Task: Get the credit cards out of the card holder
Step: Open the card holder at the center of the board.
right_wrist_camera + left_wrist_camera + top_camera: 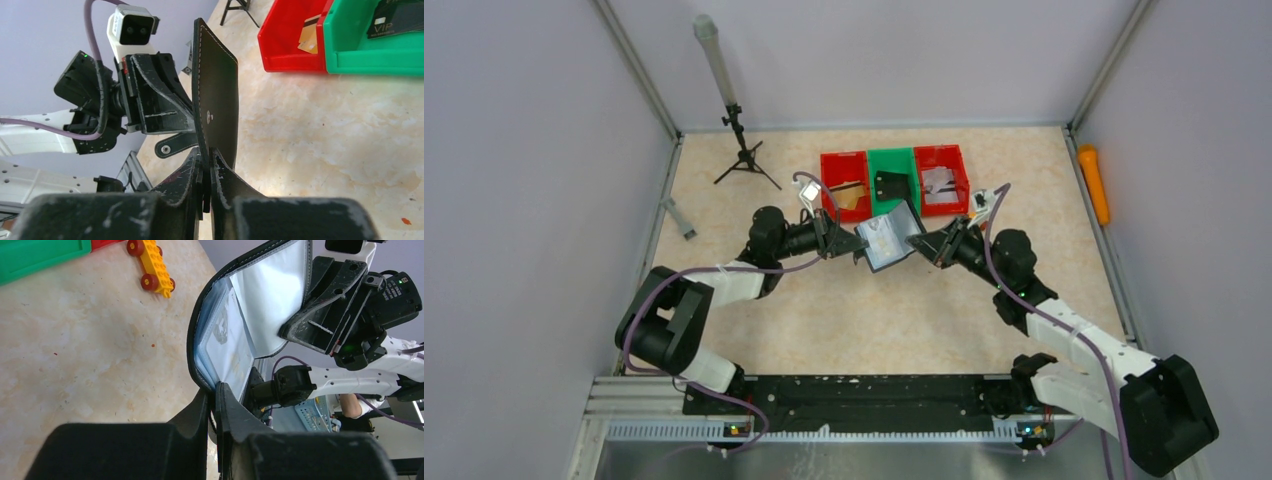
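Left gripper (212, 390) and right gripper (206, 152) are clamping shut on opposite flaps of card holder (891, 238), spreading it above table (824, 320); opening step seemingly ending, one claw next needing freeing for cards (227, 335).

We see bright, even light from overhead, casting only faint, soft shadows on the table (874, 320). In the left wrist view, glare whitens the card holder's (270, 295) shiny lining; fingers (192, 422) below it look soft.
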### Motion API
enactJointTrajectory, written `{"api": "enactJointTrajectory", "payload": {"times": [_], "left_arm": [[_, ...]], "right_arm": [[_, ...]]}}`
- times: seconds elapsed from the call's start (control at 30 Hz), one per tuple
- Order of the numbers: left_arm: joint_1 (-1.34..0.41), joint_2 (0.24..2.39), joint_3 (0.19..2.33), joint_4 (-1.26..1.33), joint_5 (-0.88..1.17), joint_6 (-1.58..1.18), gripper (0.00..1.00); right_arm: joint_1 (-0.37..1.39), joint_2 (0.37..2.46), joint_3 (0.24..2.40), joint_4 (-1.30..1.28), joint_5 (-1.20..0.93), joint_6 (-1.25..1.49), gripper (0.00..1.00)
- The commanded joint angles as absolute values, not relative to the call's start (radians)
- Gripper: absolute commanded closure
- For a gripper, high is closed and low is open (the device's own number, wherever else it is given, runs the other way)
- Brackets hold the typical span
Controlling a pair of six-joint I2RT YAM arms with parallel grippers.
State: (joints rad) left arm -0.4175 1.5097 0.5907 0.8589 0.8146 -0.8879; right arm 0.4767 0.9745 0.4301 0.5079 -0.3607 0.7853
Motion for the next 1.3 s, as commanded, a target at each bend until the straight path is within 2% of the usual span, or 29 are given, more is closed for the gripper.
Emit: {"api": "enactJointTrajectory", "payload": {"times": [0.0,0.07,0.17,0.23,0.33,0.43,0.7,1.0,1.27], "left_arm": [[-0.42,1.482,0.613,0.879,0.821,-0.855,0.92],[-0.42,1.477,0.616,0.856,0.812,-0.842,0.95],[-0.42,1.476,0.62,0.831,0.805,-0.831,0.97],[-0.42,1.48,0.624,0.831,0.809,-0.834,0.98],[-0.42,1.482,0.624,0.835,0.811,-0.838,0.99],[-0.42,1.482,0.623,0.835,0.812,-0.839,0.99],[-0.43,1.481,0.654,0.706,0.771,-0.774,1.0],[-0.453,1.482,0.687,0.604,0.726,-0.711,1.0],[-0.459,1.489,0.7,0.561,0.706,-0.686,1.0]], "right_arm": [[0.471,0.972,0.496,0.469,-0.345,0.742,0.87],[0.471,0.968,0.514,0.405,-0.313,0.711,0.72],[0.471,0.969,0.54,0.313,-0.259,0.661,0.38],[0.471,0.976,0.55,0.285,-0.242,0.633,0.22],[0.471,1.009,0.568,0.264,-0.24,0.595,0.05],[0.471,1.06,0.601,0.245,-0.269,0.548,0.01],[0.476,1.137,0.669,0.235,-0.433,0.438,0.01],[0.62,1.229,0.785,0.074,-0.204,0.326,0.01],[0.663,1.313,0.824,0.041,-0.121,0.282,0.01]]}}
